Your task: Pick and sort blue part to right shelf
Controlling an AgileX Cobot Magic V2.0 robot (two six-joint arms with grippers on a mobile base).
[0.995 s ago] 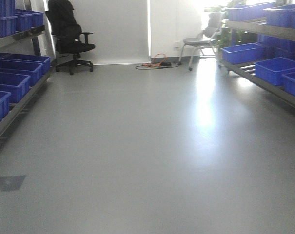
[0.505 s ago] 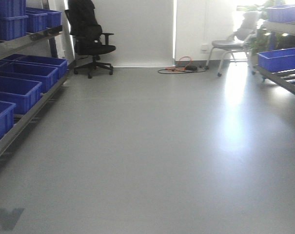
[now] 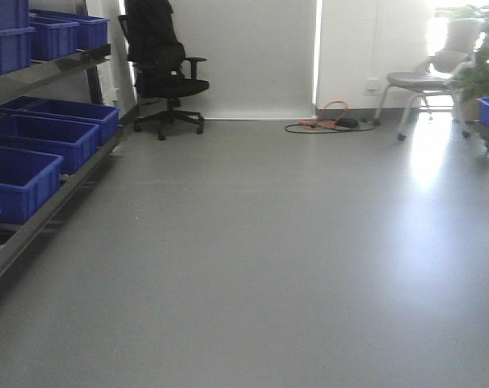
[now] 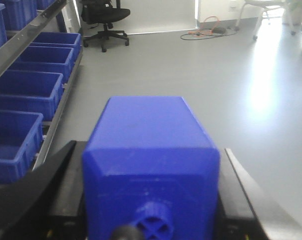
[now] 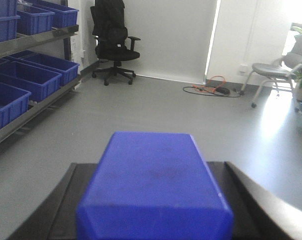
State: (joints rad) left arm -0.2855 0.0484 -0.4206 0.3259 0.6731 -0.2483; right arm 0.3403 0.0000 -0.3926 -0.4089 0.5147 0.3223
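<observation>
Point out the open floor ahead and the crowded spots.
Open: the grey floor, from the left rack across to the right edge of the front view. Crowded: the far end, with the black office chair, orange cable and grey chair. The rack's blue bins sit side by side.

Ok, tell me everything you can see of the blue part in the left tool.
The blue part is a boxy block, matte like moulded plastic, with bevelled top edges and a round cross-ribbed boss low on its near face. It sits squarely in the left tool, a black finger pressed against each side, above grey floor.
</observation>
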